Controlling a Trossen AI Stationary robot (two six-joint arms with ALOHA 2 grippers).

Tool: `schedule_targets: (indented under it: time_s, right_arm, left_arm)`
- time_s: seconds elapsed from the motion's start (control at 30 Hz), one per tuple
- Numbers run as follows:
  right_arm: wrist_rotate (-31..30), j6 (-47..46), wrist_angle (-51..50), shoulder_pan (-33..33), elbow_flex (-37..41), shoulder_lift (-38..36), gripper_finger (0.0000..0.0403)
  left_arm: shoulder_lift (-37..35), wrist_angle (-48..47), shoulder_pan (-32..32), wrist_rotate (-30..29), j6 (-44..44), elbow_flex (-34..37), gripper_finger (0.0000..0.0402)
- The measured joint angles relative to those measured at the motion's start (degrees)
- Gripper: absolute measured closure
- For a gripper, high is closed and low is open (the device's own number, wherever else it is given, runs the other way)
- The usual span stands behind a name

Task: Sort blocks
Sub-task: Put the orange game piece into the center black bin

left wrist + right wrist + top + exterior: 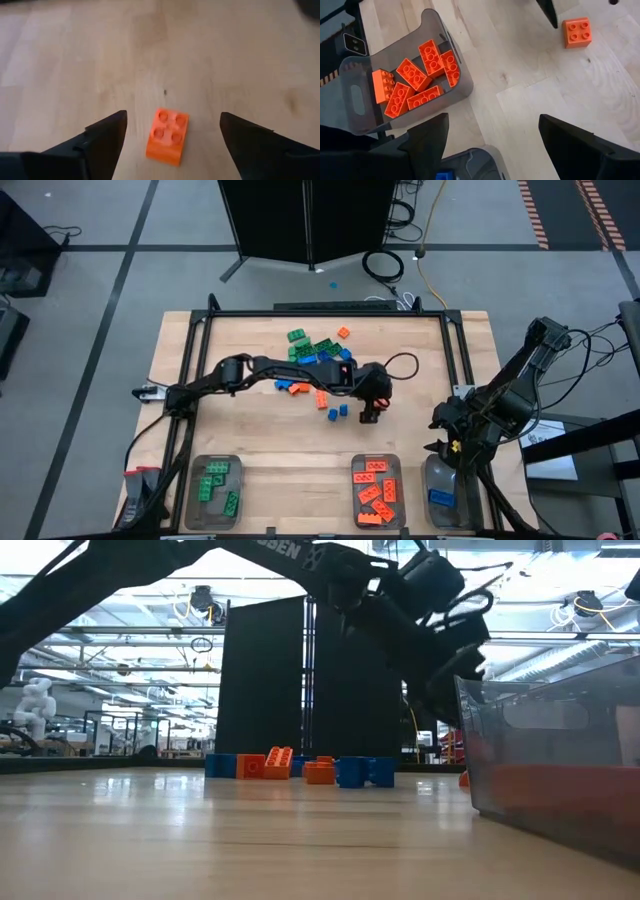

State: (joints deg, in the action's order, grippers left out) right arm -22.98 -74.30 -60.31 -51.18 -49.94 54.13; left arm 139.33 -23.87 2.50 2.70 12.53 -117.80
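Note:
One orange four-stud block lies flat on the table, studs up, between the two fingers of my open left gripper, which hangs over the table's middle without touching it. The same block shows in the right wrist view. A pile of green, orange and blue blocks lies farther back, with blue blocks and an orange one nearer. My right gripper waits open above the near right, over the trays.
Three clear trays stand along the near edge: one with green blocks, one with several orange blocks, one with a blue block. A black frame rims the table. Bare wood lies between the pile and the trays.

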Motion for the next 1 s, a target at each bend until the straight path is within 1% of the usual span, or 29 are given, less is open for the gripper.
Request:
schedule_targets:
  time_s: [0.13,0.37,0.47,0.53,0.57,0.63,0.7,0.77,0.83,0.93,0.97,1.0]
  right_arm:
    - [0.00,-0.02,-0.01,0.00,-0.01,0.00,0.0099]
    - [0.07,-1.53,-0.47,0.00,0.01,0.02,0.0099]
    - [0.07,-1.54,-0.53,0.00,0.01,-0.02,0.0099]
    - [0.24,-1.69,-0.76,0.00,0.01,0.01,0.0099]
    - [0.28,-1.87,-0.87,-0.02,0.01,-0.02,0.0099]
    - [0.39,-2.47,-1.04,-0.02,0.01,0.02,0.0099]
    - [0.37,-3.21,-1.24,-0.02,0.01,-0.02,0.0099]
    - [0.38,-3.79,-1.39,-0.02,0.01,0.01,0.0099]
    - [0.38,-4.31,-1.49,-0.02,0.01,-0.01,0.0099]
    - [0.37,-4.33,-1.56,-0.02,0.01,0.00,0.0099]
    - [0.37,-4.35,-1.56,-0.02,0.01,0.02,0.0099]
    - [0.37,-4.40,-1.58,-0.02,0.01,0.02,0.0099]
  left_arm:
    - [1.28,0.92,0.24,0.02,0.65,0.01,0.0077]
    - [3.22,3.44,0.82,0.75,4.58,0.01,0.0077]
    - [4.73,5.08,1.02,3.47,5.69,-0.05,0.0077]
    - [5.83,4.06,1.26,6.53,6.06,0.05,0.0077]
    - [6.44,5.40,1.40,7.92,6.06,0.05,0.0077]
    - [6.54,4.84,1.51,8.92,6.07,0.01,0.0083]
    - [7.37,5.66,1.53,9.33,5.99,-0.13,0.0100]
    - [7.40,5.39,1.54,9.28,5.81,-0.17,0.0130]
    - [7.43,5.16,1.56,9.33,5.84,-0.17,0.0173]
    - [7.42,5.07,1.45,9.20,5.80,-0.15,0.0254]
    - [7.11,4.75,1.52,9.07,5.72,-0.15,0.0274]
    - [6.96,4.52,1.55,8.85,5.67,-0.15,0.0277]
